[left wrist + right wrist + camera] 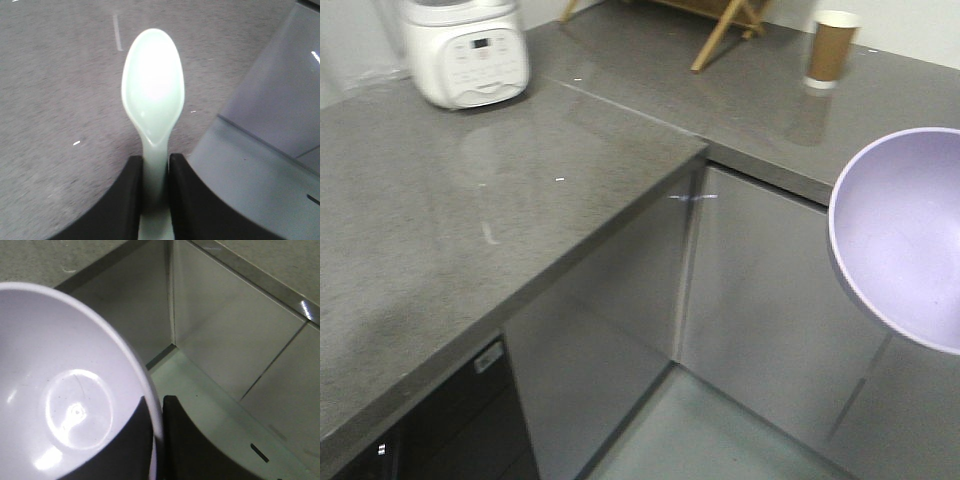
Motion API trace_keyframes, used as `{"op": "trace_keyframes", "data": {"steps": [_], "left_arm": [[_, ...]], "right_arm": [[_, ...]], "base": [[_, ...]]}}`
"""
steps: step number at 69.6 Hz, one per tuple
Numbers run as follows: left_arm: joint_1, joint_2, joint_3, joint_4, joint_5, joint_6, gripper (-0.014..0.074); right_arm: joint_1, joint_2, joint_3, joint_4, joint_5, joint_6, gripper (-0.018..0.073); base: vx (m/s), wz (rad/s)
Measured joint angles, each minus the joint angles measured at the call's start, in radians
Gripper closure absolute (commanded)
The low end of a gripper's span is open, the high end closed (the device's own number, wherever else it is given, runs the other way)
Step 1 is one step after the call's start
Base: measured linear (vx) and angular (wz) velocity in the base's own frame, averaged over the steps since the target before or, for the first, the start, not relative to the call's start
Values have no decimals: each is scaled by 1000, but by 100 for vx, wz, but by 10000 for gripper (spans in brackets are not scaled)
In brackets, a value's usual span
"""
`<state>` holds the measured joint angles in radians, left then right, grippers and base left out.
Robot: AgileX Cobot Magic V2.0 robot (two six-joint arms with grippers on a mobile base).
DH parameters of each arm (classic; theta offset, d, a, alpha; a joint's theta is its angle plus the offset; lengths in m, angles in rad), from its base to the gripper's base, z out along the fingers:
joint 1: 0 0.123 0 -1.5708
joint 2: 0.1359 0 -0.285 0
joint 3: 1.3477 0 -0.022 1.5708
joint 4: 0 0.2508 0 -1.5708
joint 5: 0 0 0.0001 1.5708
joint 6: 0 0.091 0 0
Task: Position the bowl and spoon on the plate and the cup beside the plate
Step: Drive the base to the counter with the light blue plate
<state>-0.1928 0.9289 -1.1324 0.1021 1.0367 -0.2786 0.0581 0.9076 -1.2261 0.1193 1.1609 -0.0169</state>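
The pale mint-green spoon is held by its handle in my left gripper, which is shut on it, above the grey counter near its edge. The lavender bowl hangs in the air off the counter, over the floor by the cabinet fronts. My right gripper is shut on its rim, one finger inside and one outside. In the front view the bowl shows at the right edge. The brown paper cup stands upright on the far counter. The plate is out of view.
The L-shaped grey counter has an inner corner edge above grey cabinet doors. A white appliance stands at the back left. Wooden rack legs rest at the back.
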Motion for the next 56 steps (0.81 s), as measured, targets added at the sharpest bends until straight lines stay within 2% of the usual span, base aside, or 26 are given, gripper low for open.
{"op": "trace_keyframes", "data": {"steps": [32, 56], "left_arm": [[0, 0, 0, -1, 0, 0, 604], [0, 0, 0, -1, 0, 0, 604]], "right_arm": [[0, 0, 0, -2, 1, 0, 565], [0, 0, 0, -2, 1, 0, 565]], "base": [[0, -54], [6, -35]]}}
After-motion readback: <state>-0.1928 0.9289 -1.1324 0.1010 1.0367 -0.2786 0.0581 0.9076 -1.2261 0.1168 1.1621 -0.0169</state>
